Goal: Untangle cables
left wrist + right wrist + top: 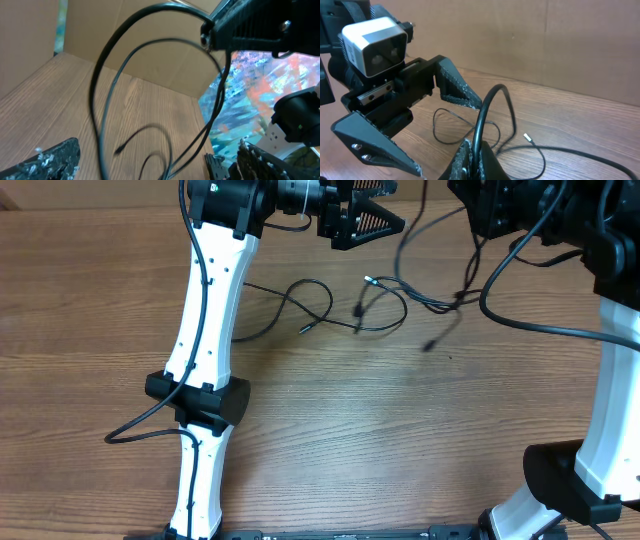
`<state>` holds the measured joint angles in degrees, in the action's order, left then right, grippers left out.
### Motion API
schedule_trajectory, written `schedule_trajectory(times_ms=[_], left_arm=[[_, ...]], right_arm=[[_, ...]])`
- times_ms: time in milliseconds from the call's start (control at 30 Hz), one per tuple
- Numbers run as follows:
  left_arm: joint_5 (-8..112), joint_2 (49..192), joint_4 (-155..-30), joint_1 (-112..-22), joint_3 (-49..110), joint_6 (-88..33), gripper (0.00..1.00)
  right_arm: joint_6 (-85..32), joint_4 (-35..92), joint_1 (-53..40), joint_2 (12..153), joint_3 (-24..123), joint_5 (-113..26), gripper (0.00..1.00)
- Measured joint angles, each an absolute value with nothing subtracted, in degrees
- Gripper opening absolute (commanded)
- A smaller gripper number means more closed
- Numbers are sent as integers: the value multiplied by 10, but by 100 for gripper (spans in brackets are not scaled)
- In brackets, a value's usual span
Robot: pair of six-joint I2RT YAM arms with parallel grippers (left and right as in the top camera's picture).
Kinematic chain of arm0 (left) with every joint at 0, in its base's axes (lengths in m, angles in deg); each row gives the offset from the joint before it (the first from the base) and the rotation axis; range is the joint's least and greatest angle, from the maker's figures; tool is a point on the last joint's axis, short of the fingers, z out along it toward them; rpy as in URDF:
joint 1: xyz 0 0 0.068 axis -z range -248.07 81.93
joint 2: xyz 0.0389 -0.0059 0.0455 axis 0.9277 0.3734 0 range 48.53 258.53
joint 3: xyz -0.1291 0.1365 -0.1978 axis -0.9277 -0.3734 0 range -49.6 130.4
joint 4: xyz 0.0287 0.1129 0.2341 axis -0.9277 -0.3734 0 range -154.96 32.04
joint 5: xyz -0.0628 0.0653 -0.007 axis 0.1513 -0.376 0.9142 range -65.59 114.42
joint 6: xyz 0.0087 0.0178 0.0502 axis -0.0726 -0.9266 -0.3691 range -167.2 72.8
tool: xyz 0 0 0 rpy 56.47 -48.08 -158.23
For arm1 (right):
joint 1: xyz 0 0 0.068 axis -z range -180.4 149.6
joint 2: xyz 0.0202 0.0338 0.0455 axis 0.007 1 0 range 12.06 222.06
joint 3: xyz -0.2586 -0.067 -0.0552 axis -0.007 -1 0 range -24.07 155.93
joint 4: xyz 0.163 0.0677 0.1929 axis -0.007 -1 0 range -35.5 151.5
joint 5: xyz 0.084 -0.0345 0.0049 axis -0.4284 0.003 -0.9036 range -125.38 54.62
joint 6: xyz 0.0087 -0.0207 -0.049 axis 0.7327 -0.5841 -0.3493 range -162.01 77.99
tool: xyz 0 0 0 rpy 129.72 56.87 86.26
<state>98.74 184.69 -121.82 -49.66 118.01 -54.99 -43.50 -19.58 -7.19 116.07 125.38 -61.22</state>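
Overhead view: right gripper (474, 155) pinches one raised strand of the cables (358, 308), the rest lying looped and crossed on the table just below the wide-open, empty left gripper (390, 205), so untangling looks barely begun.
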Motion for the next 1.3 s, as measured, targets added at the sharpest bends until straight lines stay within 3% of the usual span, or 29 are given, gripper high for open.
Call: schedule_trajectory(times_ms=[133,867,900,1000,1033,1300], left_arm=[[976,1847,-1217,-490,1180,-539,88],[926,1847,-1168,-448,1180,-533,91],[924,1847,-1164,-444,1180,-533,88],[920,1847,-1153,-437,1180,-532,47],[919,1847,-1152,-436,1180,-531,4],[890,1847,-1153,-435,1180,-518,4]], right_arm=[[-435,-196,-72,1160,1254,-621,4],[-435,-205,-72,1161,1254,-641,4],[-435,-206,-72,1161,1254,-646,4],[-435,-206,-72,1161,1254,-655,4],[-435,-206,-72,1161,1254,-656,4],[-450,-221,-72,1161,1254,-660,4]])
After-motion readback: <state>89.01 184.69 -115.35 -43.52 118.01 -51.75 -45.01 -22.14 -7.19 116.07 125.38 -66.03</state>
